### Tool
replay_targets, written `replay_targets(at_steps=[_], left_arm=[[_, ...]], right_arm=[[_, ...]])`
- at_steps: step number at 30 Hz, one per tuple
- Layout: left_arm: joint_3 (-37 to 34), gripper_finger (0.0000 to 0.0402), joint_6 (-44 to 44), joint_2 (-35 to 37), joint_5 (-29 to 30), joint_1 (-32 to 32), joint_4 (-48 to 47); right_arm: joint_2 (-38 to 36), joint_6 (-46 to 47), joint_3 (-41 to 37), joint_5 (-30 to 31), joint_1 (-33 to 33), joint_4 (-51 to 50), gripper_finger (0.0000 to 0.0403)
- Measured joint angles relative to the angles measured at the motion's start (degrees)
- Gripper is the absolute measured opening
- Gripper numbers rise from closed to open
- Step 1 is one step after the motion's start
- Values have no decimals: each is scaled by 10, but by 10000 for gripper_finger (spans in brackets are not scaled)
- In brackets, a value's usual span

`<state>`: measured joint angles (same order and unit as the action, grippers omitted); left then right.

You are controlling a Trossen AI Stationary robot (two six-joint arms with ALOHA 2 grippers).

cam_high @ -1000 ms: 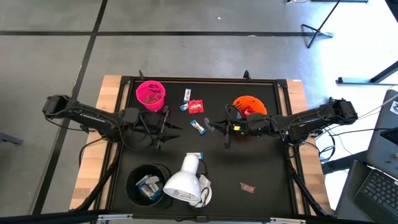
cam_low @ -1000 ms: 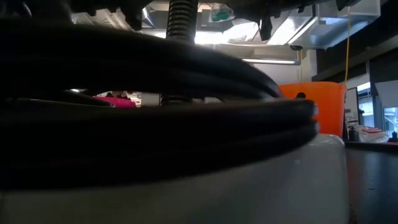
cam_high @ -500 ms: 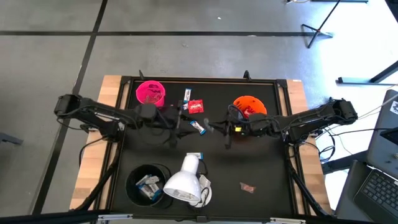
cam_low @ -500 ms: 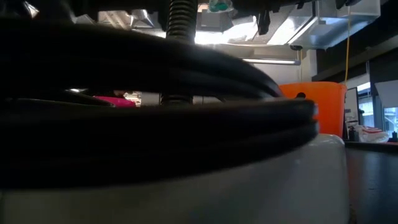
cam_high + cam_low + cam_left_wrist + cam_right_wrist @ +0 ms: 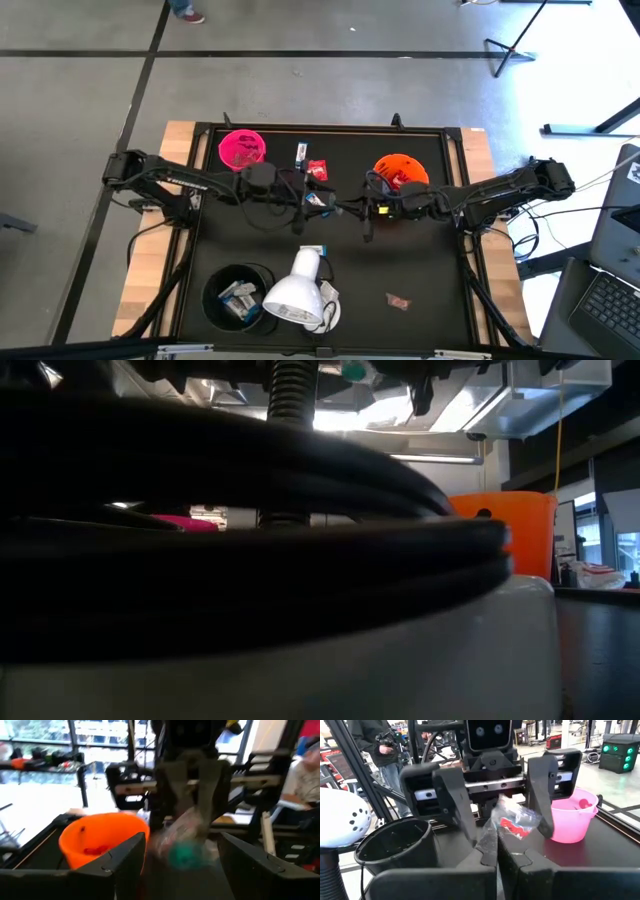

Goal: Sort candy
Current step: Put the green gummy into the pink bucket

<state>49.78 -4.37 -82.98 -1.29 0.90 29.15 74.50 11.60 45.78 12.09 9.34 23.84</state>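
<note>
Candy in play: a small sweet in a clear crinkly wrapper with red and white print (image 5: 516, 822), pinched at one end by the tips of the right gripper (image 5: 495, 851) and sticking out toward the left gripper (image 5: 495, 795)
Right gripper: fingers pressed together on the wrapper, near the table's middle, just beside the orange plastic cup (image 5: 401, 172)
Left gripper: facing the right one, fingers (image 5: 451, 802) spread wide on either side of the sweet, not touching it as far as can be seen
Left wrist view: the same wrapper shows blurred (image 5: 182, 840) between the left arm's own parted fingers
Other candy, table: slim white-and-blue bar (image 5: 301, 152) and red crinkly packet (image 5: 318, 170) between the pink plastic cup (image 5: 242, 150) and the orange cup; one pinkish piece (image 5: 398, 300) alone near the front right
Black round cup (image 5: 239, 295): holds white-and-blue wrapped pieces
White lamp head (image 5: 296, 291): lies beside the black cup
Low view: blocked by dark cables
</note>
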Motion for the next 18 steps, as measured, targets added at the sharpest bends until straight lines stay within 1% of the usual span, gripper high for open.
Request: replay_targets(at_steps=[4, 18], left_arm=[[0, 240, -8, 0, 21, 0, -16], [0, 235, -12, 0, 15, -1, -32]], right_arm=[[0, 0, 0, -1, 0, -1, 1], [0, 0, 0, -3, 0, -6, 1]])
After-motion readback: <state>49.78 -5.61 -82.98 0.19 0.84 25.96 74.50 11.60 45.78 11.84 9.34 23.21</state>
